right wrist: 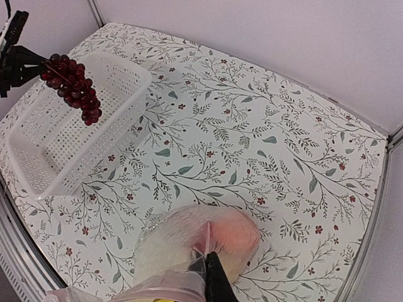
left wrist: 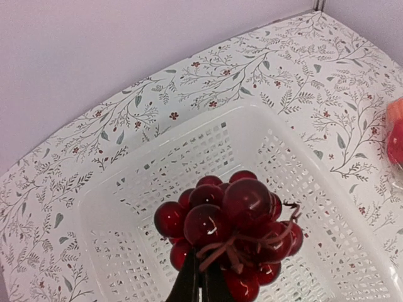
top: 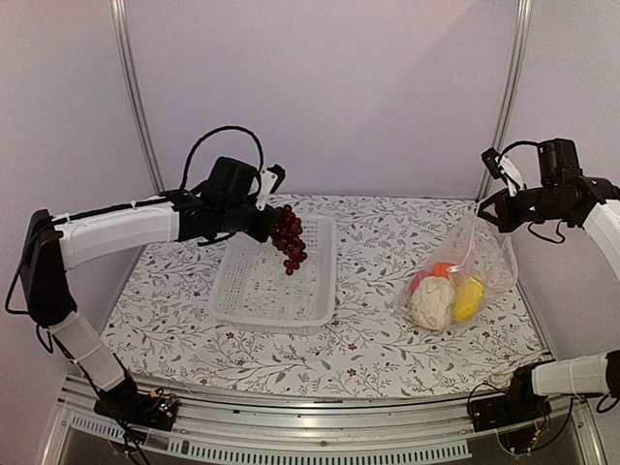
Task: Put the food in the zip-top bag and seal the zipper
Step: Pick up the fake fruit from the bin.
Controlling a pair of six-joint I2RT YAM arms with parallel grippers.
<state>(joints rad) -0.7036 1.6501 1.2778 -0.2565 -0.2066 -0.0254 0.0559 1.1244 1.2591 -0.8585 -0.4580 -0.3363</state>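
Observation:
My left gripper (top: 272,224) is shut on the stem of the dark purple grape bunch (top: 288,241) and holds it in the air above the white basket (top: 232,305). In the left wrist view the grapes (left wrist: 233,233) hang in front of my shut gripper (left wrist: 203,280). My right gripper (top: 496,211) is shut on the upper edge of the clear zip-top bag (top: 492,254) and holds it up at the right. Inside lie the white cauliflower (top: 432,301), a yellow piece (top: 469,297) and the orange fruit (top: 441,270). In the right wrist view the bag (right wrist: 195,242) bunches at my gripper (right wrist: 213,270). The zipper cannot be made out.
The perforated white basket (right wrist: 38,163) stands at the left middle of the flowered tablecloth (top: 373,242) and holds nothing. A purple wall and two metal posts (top: 136,97) close the back. The table's metal front rail (top: 320,436) runs below.

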